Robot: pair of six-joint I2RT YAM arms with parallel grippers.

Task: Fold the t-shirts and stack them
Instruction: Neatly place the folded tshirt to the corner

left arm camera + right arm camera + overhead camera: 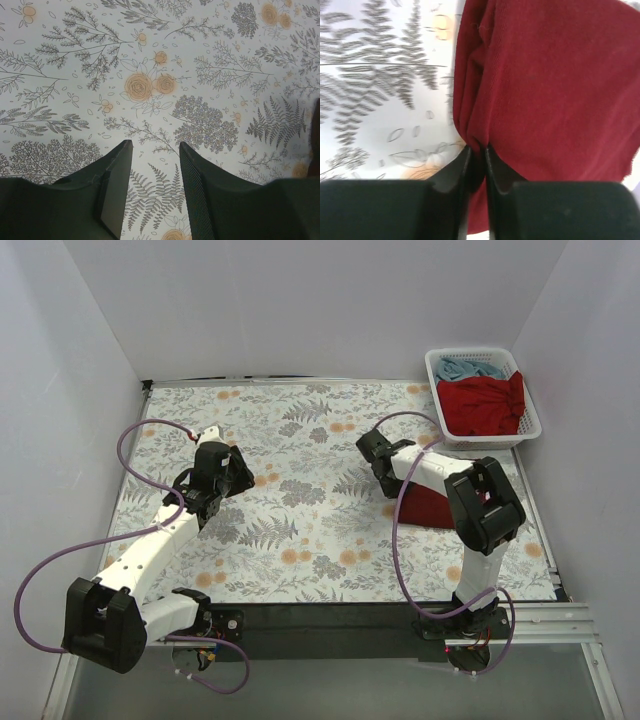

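1. The dark maroon t-shirt (555,90) lies bunched at the right of the floral tabletop (300,530); the right gripper (477,150) is clenched on its folded edge.
2. The left gripper (155,150) hangs released over bare tabletop.
3. The red t-shirt (485,405) and the light blue t-shirt (468,368) sit in the white basket (490,441).

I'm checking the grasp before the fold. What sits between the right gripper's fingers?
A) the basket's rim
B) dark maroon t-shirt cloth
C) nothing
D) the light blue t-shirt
B: the right wrist view shows the right gripper pinching a bunched fold of the dark maroon t-shirt.
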